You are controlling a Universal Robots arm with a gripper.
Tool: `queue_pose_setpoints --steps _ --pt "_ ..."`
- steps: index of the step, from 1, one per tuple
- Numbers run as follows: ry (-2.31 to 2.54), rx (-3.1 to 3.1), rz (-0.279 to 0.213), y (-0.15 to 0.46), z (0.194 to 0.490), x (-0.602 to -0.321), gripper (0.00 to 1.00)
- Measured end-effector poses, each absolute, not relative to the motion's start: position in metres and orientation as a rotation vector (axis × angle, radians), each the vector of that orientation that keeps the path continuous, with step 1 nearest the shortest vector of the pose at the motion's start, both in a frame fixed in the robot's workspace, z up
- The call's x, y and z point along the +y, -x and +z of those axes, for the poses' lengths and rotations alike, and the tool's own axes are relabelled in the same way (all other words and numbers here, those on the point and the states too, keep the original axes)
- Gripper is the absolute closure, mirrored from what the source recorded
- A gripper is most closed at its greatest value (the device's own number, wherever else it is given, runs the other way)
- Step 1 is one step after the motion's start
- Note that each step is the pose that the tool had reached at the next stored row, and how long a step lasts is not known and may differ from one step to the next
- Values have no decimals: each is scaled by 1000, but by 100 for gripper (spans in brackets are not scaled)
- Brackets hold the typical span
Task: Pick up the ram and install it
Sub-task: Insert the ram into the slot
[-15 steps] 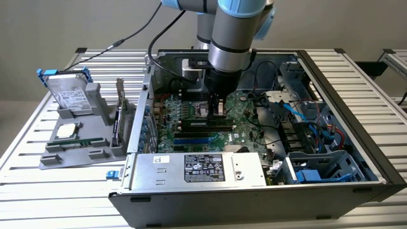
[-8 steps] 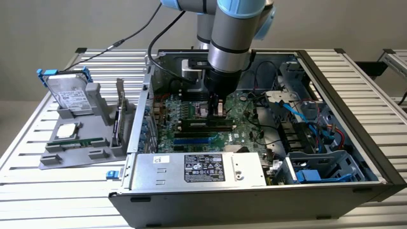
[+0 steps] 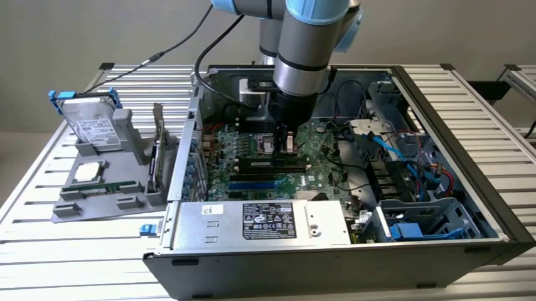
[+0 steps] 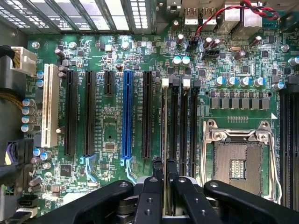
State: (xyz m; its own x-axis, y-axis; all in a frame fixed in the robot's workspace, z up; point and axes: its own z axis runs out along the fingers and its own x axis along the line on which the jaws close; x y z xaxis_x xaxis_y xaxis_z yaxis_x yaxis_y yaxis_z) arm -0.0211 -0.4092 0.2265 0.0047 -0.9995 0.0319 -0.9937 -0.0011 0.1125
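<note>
while the arm (image 3: 305, 44) reaches straight down into the open computer case (image 3: 335, 269) lying on its side, the gripper (image 4: 164, 164) hangs just above the motherboard (image 4: 107, 126). its two black fingers (image 4: 153, 189) are drawn close together and pinch the ram (image 4: 164, 135) between them. seen from the wrist, the ram stands on edge, a thin pale line running lengthwise along the bank of black memory slots (image 4: 184, 126). it lines up with the slot of that bank nearest the expansion slots, the one ending in a white latch (image 4: 165, 83). whether its lower edge already sits in that slot i cannot tell. the bank lies between a black expansion slot (image 4: 146, 114) and the cpu socket (image 4: 236, 163), whose metal frame surrounds bare contacts. a blue expansion slot (image 4: 127, 116) lies one place farther from the ram.

in the exterior view the gripper sits low over the middle of the board, behind the power supply (image 3: 268, 219) with its black label. the case stands on a slatted metal table (image 3: 50, 257). on the exterior view's left, well apart from the gripper, a grey holder (image 3: 100, 204) carries a hard drive (image 3: 88, 122) in a blue frame, standing up, and a square silver processor chip (image 3: 90, 170) lying flat near it.
</note>
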Motion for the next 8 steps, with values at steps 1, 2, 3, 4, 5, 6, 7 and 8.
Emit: queue_pose_setpoints --steps 1,2,3,4,5,6,7,8 --pt "-2151 -2145 -87 21 226 -409 86" --pt "-2151 -2145 -87 21 226 -409 86" --pt "-2151 -2145 -87 21 226 -409 86" --pt "-2151 -2145 -87 21 226 -409 86" --pt "-2151 -2145 -87 21 226 -409 86" --pt "-2151 -2145 -87 22 226 -409 86" --pt "-2151 -2145 -87 22 226 -409 86" --pt "-2151 -2145 -87 22 226 -409 86"
